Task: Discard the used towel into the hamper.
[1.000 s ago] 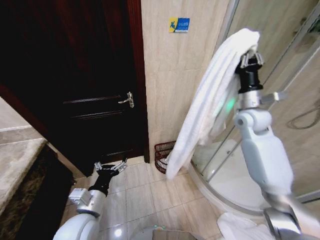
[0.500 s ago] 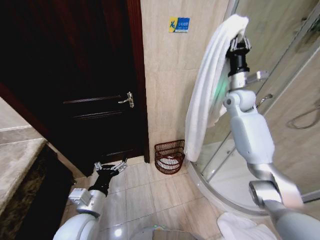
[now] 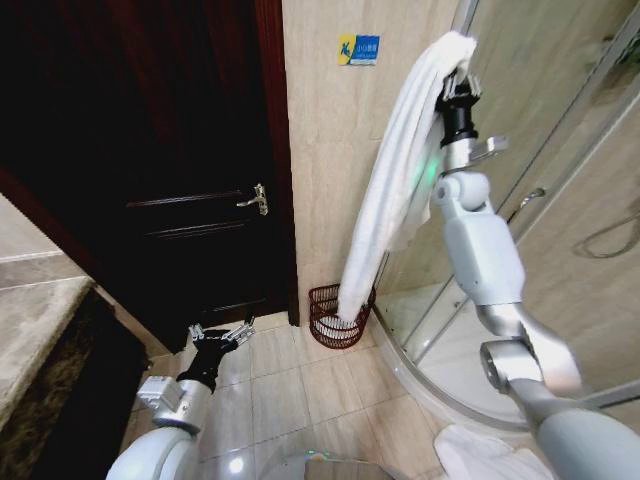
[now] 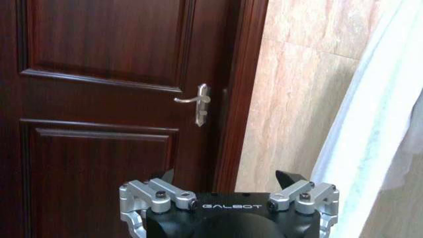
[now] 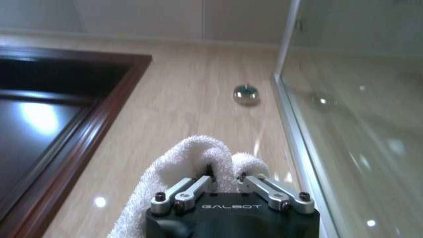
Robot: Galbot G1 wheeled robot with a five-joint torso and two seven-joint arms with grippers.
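The right claw [image 3: 459, 83] sits high in the upper right of the head frame, pinching a bunch of white towel [image 3: 395, 180] between its closed fingers. The towel folds over the claw and hangs in a long strip down the tiled wall [image 3: 320, 150], its lower end reaching the rim of the hamper [image 3: 335, 318]. The hamper stands on the floor [image 3: 310, 390] at lower centre, at the foot of the wall between the dark door [image 3: 170, 160] and the shower glass [image 3: 560, 150]. The left claw [image 3: 220, 334] hovers low at lower left, fingers spread and empty, facing the door handle [image 4: 197, 101].
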